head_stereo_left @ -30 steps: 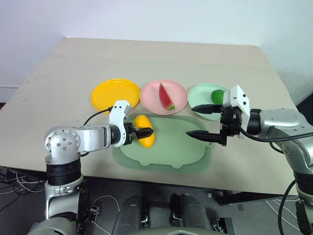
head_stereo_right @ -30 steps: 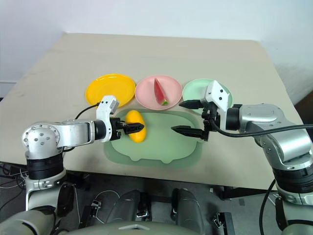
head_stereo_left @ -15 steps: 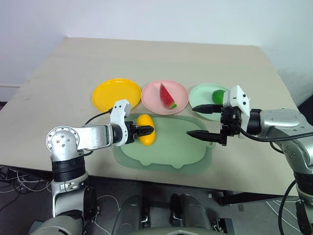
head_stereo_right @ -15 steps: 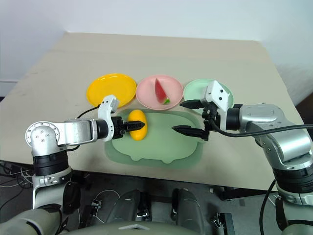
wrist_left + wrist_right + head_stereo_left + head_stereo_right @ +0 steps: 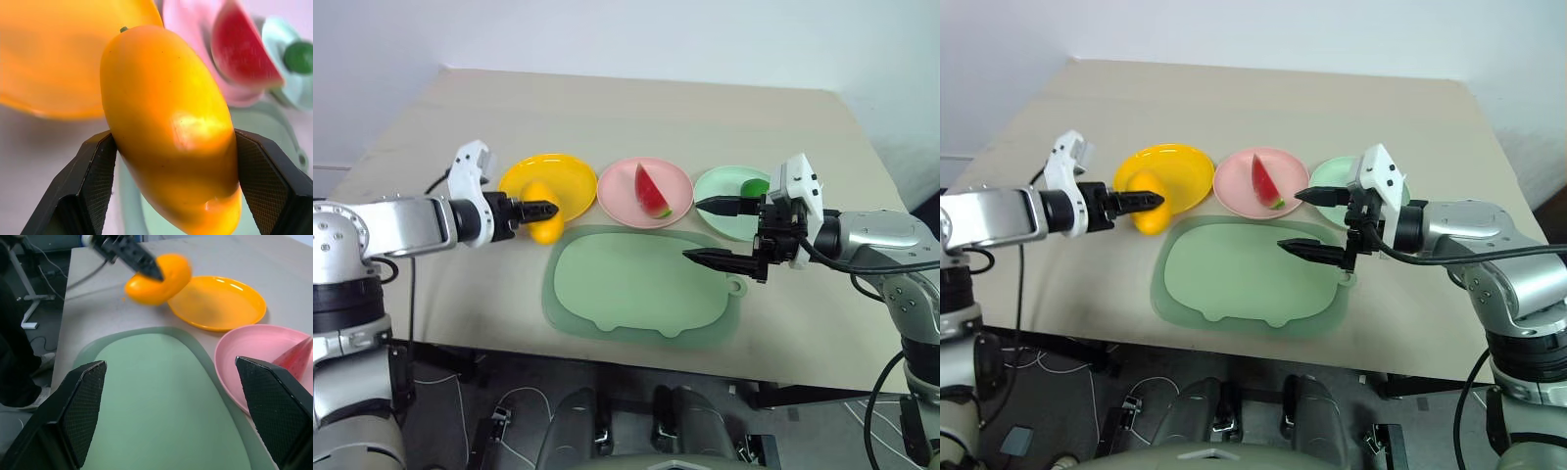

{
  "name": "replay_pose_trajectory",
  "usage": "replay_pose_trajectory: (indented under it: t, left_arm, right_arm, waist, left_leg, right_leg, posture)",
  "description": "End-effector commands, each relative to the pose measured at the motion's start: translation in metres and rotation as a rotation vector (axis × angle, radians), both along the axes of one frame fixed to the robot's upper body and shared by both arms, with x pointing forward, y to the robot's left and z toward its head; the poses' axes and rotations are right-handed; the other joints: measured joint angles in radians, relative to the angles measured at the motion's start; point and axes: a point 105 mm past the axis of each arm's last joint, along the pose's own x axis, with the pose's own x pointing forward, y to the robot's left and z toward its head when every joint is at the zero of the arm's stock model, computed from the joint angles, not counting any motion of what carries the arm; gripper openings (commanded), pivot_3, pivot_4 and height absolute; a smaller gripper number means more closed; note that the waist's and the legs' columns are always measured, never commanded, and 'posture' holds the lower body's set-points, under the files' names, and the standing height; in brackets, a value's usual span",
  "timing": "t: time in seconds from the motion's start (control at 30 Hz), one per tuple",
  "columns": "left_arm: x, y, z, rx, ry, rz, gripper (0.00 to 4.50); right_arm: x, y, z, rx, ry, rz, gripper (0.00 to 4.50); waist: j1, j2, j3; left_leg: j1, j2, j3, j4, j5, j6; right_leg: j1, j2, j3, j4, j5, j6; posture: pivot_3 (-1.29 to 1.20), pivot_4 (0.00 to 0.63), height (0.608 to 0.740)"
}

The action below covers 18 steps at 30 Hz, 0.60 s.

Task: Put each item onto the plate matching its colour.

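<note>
Oval yellow toy mango (image 5: 543, 227) clamped between closed black fingers of left gripper (image 5: 540, 209), held over near rim of round yellow plastic plate (image 5: 570, 180). Red watermelon wedge (image 5: 651, 192) on pink plate (image 5: 619, 187); small dark-green fruit (image 5: 756, 187) on mint plate (image 5: 713, 188). Right gripper (image 5: 709, 231) spread wide, holding nothing, above large pale-green board (image 5: 636, 289).

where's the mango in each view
Left eye: mango at the yellow plate's near edge, in the left gripper.
Right eye: lower left of the plate.
Left wrist: centre, between the fingers.
Right wrist: upper middle.
Shared landmark: the yellow plate.
</note>
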Motion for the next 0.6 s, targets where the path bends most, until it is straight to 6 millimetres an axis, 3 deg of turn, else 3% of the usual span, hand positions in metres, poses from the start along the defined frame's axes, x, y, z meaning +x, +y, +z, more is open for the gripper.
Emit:
replay_pose_trajectory:
  t: [0.03,0.17,0.23,0.43,0.53,0.6]
  left_arm:
    - [0.026,0.02,0.008,0.047,-0.054,0.126,3.31]
    - [0.071,0.039,0.005,0.175,-0.185,0.222,3.31]
    - [0.085,0.039,0.0,0.166,-0.226,0.206,3.31]
    - [0.102,0.032,-0.029,0.185,-0.217,0.139,3.31]
    - [0.104,0.025,-0.038,0.11,-0.182,0.118,3.31]
    - [0.106,0.024,-0.039,0.098,-0.189,0.114,4.02]
  right_arm:
    - [-0.001,0.005,0.012,0.02,-0.053,0.016,4.5]
    - [0.005,0.004,0.011,0.007,-0.056,-0.003,4.5]
    - [0.006,0.004,0.01,-0.001,-0.062,-0.004,4.5]
    - [0.008,0.006,0.013,-0.003,-0.073,-0.003,4.5]
    - [0.009,0.005,0.013,-0.009,-0.074,-0.01,4.5]
    - [0.009,0.005,0.013,-0.008,-0.074,-0.011,4.5]
  waist:
    - [0.0,0.0,0.0]
    - [0.002,0.0,0.0]
    - [0.0,0.0,0.0]
    - [-0.002,-0.002,0.002]
    - [-0.001,-0.002,0.002]
    - [-0.002,-0.002,0.002]
  left_leg:
    - [0.0,0.0,0.0,0.0,0.0,0.0]
    - [-0.005,0.0,0.0,0.0,0.0,-0.001]
    - [-0.008,0.0,0.001,0.0,0.0,-0.001]
    - [-0.015,0.001,0.002,0.0,0.002,0.002]
    - [-0.014,0.001,0.002,0.0,0.002,0.002]
    - [-0.013,0.001,0.002,0.001,0.002,0.002]
  right_leg:
    - [0.0,0.0,0.0,0.0,0.001,-0.001]
    - [-0.005,0.0,-0.001,0.001,0.003,0.0]
    - [-0.008,0.0,-0.001,0.001,0.003,0.0]
    - [-0.015,0.001,-0.001,0.002,0.003,0.0]
    - [-0.014,0.002,-0.002,0.003,0.003,0.0]
    - [-0.013,0.001,-0.002,0.003,0.003,0.0]
  posture:
    - [0.0,0.15,0.696]
    - [0.0,0.15,0.696]
    - [0.0,0.15,0.696]
    - [0.0,0.15,0.696]
    - [0.0,0.15,0.696]
    - [0.0,0.15,0.696]
